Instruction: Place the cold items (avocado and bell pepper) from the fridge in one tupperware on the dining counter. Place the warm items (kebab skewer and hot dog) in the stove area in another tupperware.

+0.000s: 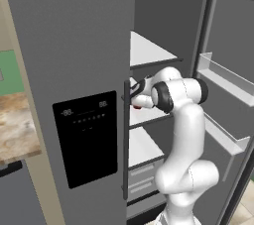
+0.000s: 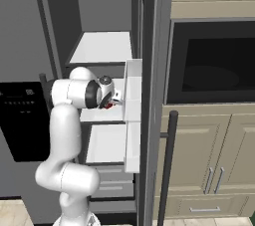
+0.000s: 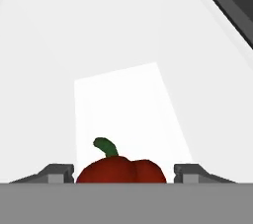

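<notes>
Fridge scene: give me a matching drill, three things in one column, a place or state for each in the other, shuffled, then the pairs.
Column one:
1. bell pepper
2. fridge right door
3. dispenser panel

Column two:
A. swung open
B. on the shut left door
C. on a white shelf, between the two fingertips

Pairs: 1-C, 2-A, 3-B

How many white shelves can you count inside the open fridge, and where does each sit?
3. The top shelf is above the arm; the middle shelf carries the bell pepper; the lower shelf sits over the drawers. The arm may hide more.
</notes>
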